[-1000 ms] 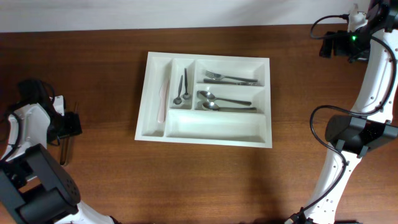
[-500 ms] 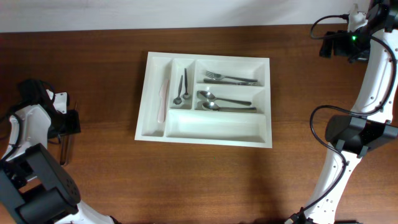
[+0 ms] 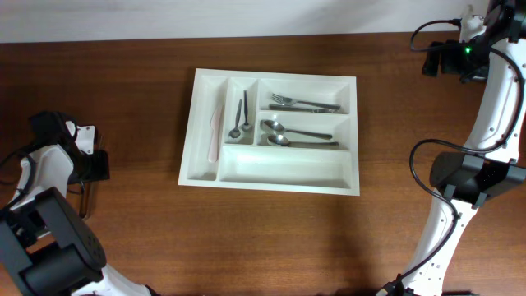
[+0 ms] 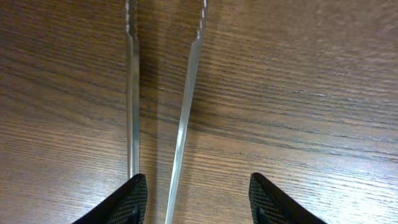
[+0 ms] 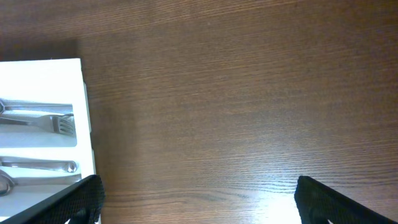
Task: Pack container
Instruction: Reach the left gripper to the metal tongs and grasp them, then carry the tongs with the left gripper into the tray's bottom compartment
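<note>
The tray (image 3: 271, 187) has a fork (image 3: 304, 104), spoons (image 3: 296, 131) and a pale knife (image 3: 215, 136). Over a pair of metal tongs the left gripper (image 4: 198, 190) sits spread apart. The right gripper (image 5: 199, 199) is spread wide too, tray off its left.

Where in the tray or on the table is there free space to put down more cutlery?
The container's long bottom compartment is empty; bare table lies right of it. Crowded: both upper right compartments, and the pair of metal tongs under the left gripper.
</note>
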`<state>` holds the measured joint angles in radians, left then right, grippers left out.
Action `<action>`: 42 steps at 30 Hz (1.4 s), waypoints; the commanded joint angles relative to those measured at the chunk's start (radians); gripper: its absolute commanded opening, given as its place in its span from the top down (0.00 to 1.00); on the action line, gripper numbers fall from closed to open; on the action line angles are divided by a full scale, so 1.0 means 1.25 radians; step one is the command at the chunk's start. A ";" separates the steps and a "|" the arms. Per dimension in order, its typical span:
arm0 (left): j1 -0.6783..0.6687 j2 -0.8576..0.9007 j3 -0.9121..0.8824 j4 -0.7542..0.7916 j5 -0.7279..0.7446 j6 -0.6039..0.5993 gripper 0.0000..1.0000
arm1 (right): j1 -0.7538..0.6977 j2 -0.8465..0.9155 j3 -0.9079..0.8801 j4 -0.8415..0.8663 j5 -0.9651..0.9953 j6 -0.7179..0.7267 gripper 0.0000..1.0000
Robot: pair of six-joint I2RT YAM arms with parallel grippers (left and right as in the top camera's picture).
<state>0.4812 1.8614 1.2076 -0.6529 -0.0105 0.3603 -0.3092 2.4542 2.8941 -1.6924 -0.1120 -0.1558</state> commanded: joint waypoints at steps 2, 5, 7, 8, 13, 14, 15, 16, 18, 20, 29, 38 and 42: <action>0.004 0.057 -0.010 0.002 0.013 0.019 0.45 | -0.004 -0.020 0.012 -0.004 0.007 0.006 0.01; 0.004 0.080 -0.010 0.002 0.015 0.019 0.45 | -0.004 -0.020 0.012 -0.004 0.007 0.006 0.01; 0.004 0.089 -0.010 0.002 0.019 0.019 0.49 | -0.004 -0.020 0.012 -0.005 0.007 0.006 0.01; 0.004 0.089 -0.010 0.002 0.018 0.019 0.57 | -0.004 -0.020 0.012 -0.004 0.007 0.006 0.01; 0.004 0.089 0.000 0.008 0.018 0.018 0.98 | -0.004 -0.020 0.012 -0.005 0.007 0.006 0.01; 0.004 0.089 0.006 0.007 0.018 0.018 0.98 | -0.004 -0.020 0.012 -0.005 0.007 0.006 0.01; 0.004 0.089 0.042 -0.013 0.018 0.005 0.98 | -0.004 -0.020 0.012 -0.004 0.007 0.006 0.01; 0.004 0.088 0.061 -0.023 0.018 -0.007 0.98 | -0.004 -0.020 0.012 -0.005 0.007 0.006 0.01; 0.004 0.085 0.104 -0.048 0.020 -0.035 0.98 | -0.004 -0.020 0.012 -0.004 0.007 0.006 0.01; 0.004 0.080 0.174 -0.091 0.061 -0.063 0.98 | -0.004 -0.020 0.012 -0.004 0.007 0.006 0.01; -0.098 0.072 0.458 -0.206 0.559 -0.062 0.98 | -0.004 -0.020 0.012 -0.005 0.007 0.006 0.01; -0.403 0.062 0.479 -0.271 0.539 0.213 0.98 | -0.004 -0.020 0.012 -0.005 0.007 0.006 0.01; -0.569 0.062 0.478 -0.311 0.357 0.315 0.98 | -0.004 -0.020 0.012 -0.005 0.007 0.006 0.01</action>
<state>-0.1020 1.9686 1.7851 -1.0161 0.6041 0.5747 -0.3092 2.4542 2.8941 -1.6924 -0.1120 -0.1558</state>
